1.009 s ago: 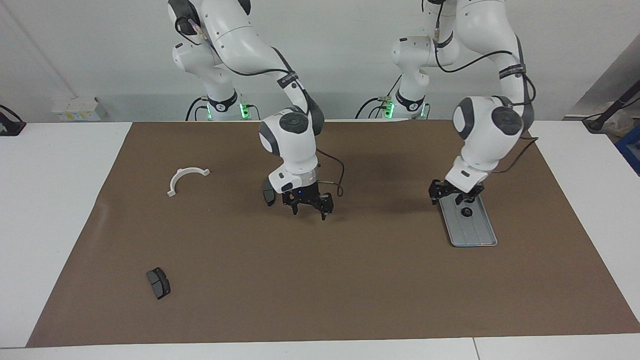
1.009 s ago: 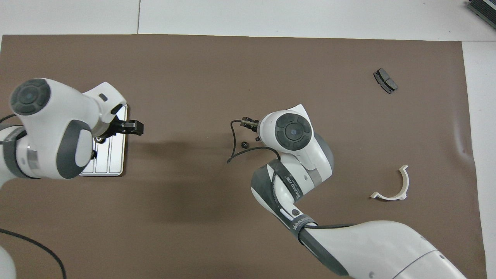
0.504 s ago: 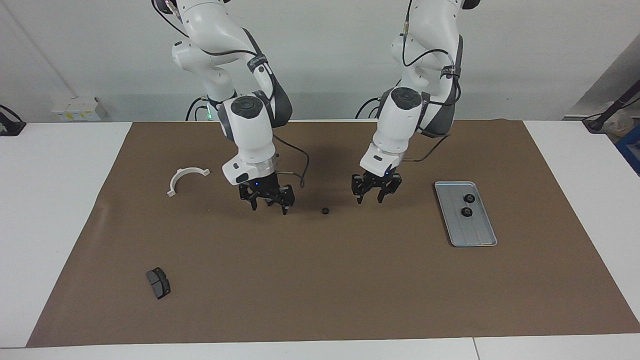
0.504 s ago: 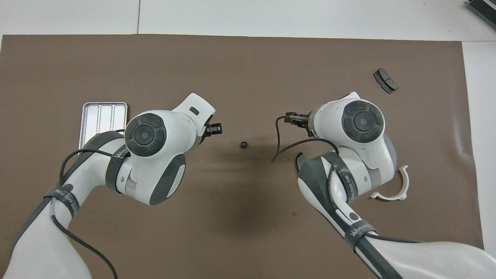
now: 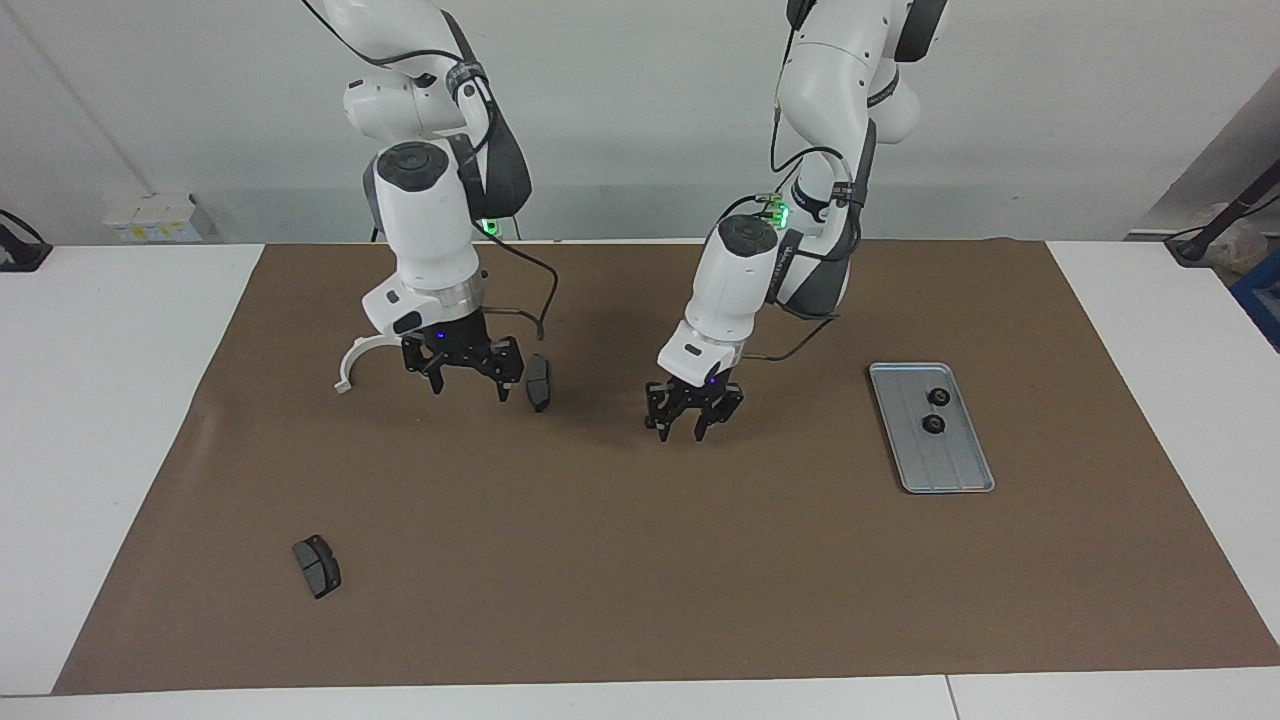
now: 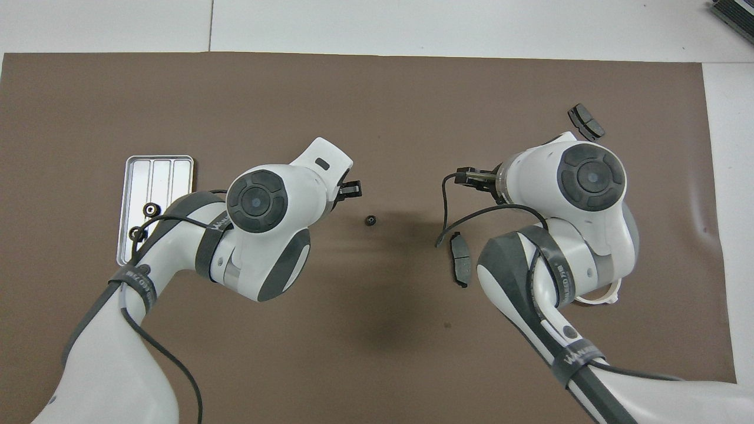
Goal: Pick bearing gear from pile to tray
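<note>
One small black bearing gear (image 6: 370, 221) lies alone on the brown mat at mid-table. My left gripper (image 5: 682, 432) hangs low right beside it, fingers apart and holding nothing; in the facing view it covers the gear. The silver tray (image 5: 950, 470) lies toward the left arm's end with two gears (image 5: 938, 397) (image 5: 932, 424) in it. My right gripper (image 5: 468, 385) is open and empty, over the mat between the white half-ring (image 5: 345, 372) and a dark brake pad (image 5: 538, 382). From overhead, the left gripper (image 6: 350, 189) and the right gripper (image 6: 471, 176) peek out from under their wrists.
A second brake pad (image 5: 316, 565) lies far from the robots toward the right arm's end of the mat. The brown mat (image 5: 640, 580) covers most of the white table.
My left arm has swung from the tray to the lone gear at mid-table, leaving two gears in the tray. My right arm has drawn back toward the half-ring, uncovering a brake pad.
</note>
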